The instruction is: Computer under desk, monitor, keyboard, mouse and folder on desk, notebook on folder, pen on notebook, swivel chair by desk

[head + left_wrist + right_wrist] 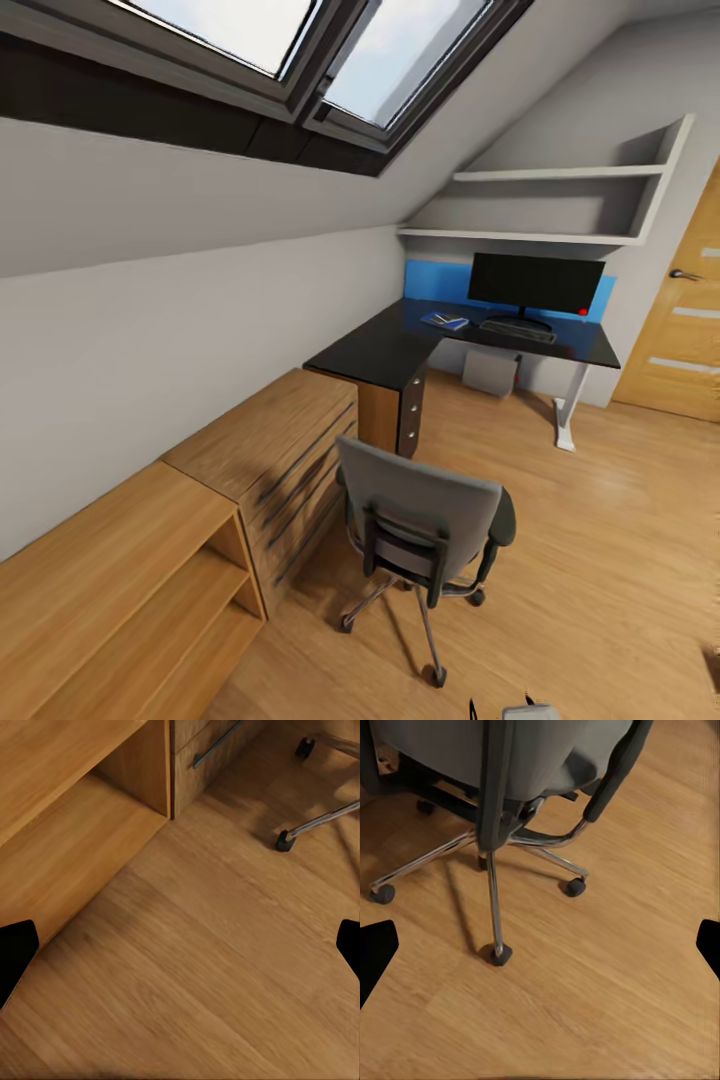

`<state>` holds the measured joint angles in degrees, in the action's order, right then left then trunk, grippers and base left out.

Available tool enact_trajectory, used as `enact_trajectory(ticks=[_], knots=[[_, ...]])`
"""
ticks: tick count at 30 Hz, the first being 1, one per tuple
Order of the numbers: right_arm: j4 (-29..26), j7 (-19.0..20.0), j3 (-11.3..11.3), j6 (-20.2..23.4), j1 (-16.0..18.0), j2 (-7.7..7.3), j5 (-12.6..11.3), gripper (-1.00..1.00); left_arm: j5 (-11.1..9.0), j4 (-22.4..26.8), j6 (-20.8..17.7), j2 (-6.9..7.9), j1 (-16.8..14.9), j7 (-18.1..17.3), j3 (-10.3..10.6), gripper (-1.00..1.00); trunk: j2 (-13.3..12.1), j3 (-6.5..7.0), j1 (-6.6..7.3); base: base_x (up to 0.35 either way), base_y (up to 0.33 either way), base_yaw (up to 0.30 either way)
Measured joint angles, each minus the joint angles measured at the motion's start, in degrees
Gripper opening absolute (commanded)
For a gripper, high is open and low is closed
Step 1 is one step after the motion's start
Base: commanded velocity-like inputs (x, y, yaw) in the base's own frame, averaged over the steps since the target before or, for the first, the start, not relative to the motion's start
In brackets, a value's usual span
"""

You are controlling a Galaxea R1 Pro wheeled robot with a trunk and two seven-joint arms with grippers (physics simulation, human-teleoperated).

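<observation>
The swivel chair [425,530] serves as the landmark; it stands on the oak floor [600,520] with its back toward the robot, well apart from the desk [470,345].

Left of the chair runs the oak drawer unit [285,450], then open shelving [130,590]. The left gripper [180,952] hangs over bare floor with its fingers spread wide, nothing between them, two of the chair's castors beyond it.

Beyond the chair, on the desk, lie the folder [445,321], something dark on top of it, then the keyboard [517,331] and the monitor [535,285]. The computer [490,372] sits under the desk.

The right gripper [540,952] hovers just behind the chair's chrome base, equally wide and empty.

The remaining step looks like bringing the chair to the desk. A firm hold on the backrest or an armrest would serve best — then a slow, straight push, so the castors roll without the chair swivelling into the drawer unit.
</observation>
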<state>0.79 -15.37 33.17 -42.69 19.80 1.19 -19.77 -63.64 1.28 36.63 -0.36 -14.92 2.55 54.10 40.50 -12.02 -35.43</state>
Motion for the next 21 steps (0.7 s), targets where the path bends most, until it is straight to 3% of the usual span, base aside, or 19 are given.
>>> enact_trajectory(ticks=[10, 21], knots=[[0.03, 0.00, 0.00, 0.01, 0.00, 0.00, 0.00, 1.00, 0.00, 0.01, -0.03, 0.00, 0.00, 0.00, 0.00, 1.00, 0.00, 0.21, 0.00, 0.001, 0.281, -0.267], [0.03, -0.01, 0.01, 0.00, 0.00, -0.04, -0.01, 1.00, -0.01, 0.02, -0.05, 0.01, 0.01, 0.00, -0.01, 1.00, 0.00, 0.45, 0.00, 0.000, 0.050, -0.267]])
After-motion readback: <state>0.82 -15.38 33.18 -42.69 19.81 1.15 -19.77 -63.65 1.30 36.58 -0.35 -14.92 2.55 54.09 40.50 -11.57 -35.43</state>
